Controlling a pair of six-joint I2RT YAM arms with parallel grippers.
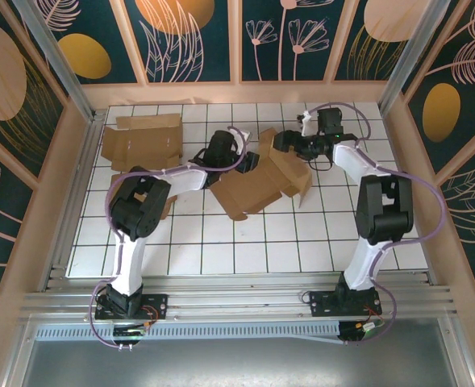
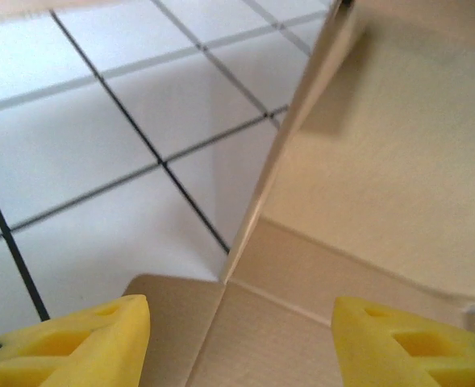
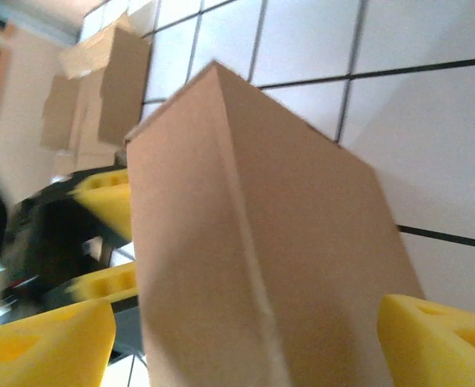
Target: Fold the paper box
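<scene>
Left claw [image 2: 237, 347]: jaws wide, holding nothing, poised over a low flap [image 2: 293, 322] of the paper box [image 1: 261, 184].
Right claw [image 3: 245, 343]: wide too, straddling a raised panel [image 3: 245, 226] without clamping it.
Box: half-formed, mid-surface [image 1: 221, 258], between both claws.
Our step: we judge a wall needs raising. Close near the crease and push slowly, one claw steadying the base.
Spare: flat cardboard blank [image 1: 144, 139], far left.

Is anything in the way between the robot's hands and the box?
No, nothing visible. The left gripper and right gripper are open right at the box, with cardboard between their fingers.
</scene>
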